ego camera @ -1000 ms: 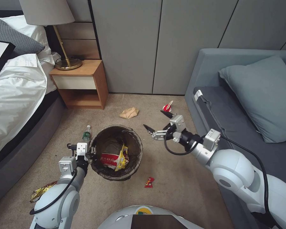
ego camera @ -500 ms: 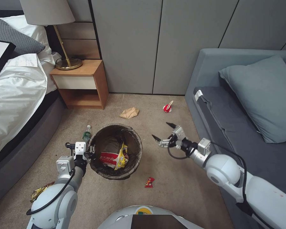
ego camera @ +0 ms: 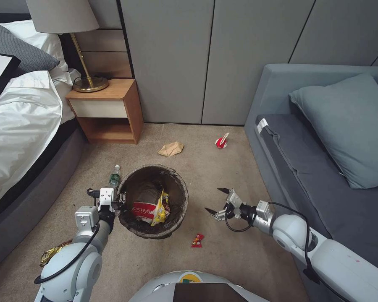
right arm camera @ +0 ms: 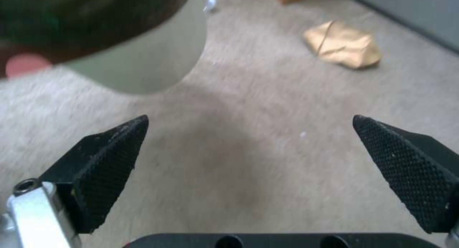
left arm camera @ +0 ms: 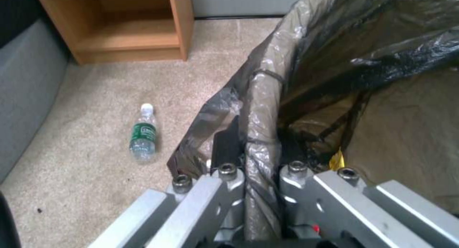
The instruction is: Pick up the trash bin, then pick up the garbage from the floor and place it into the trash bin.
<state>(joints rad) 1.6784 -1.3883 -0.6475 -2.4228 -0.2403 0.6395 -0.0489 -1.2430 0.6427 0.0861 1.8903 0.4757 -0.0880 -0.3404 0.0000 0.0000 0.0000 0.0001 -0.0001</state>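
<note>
I have the trash bin [ego camera: 153, 201] hanging from my left gripper [ego camera: 116, 200], whose fingers are clenched on the lined rim at the bin's nine o'clock; in the left wrist view the two metal fingers straddle the bag liner [left arm camera: 260, 108] and the wall. Inside the bin sit a red-and-white package [ego camera: 143, 211] and a yellow wrapper [ego camera: 162, 206].

My right gripper [ego camera: 217, 200] hovers above the carpet at the bin's three o'clock, claw released and spread wide, with bare carpet between its black pads [right arm camera: 107, 158] in the right wrist view.

The nearest piece of garbage, I judge, is the small red wrapper [ego camera: 197, 240], lying at about seven o'clock from the right gripper and just off the bin's five o'clock. To do this pick well I would square the open claw over it, come straight down so both tips meet the carpet, and pinch across its narrow side; it is thin and flat, so a shallow grip may slide off.

Farther out lie the tan paper bag [ego camera: 171, 148] at the bin's twelve o'clock, the gold wrapper [ego camera: 54, 252] at eight, the small bottle [ego camera: 114, 176] at ten and a crumpled red cup [ego camera: 221, 141] at one.
</note>
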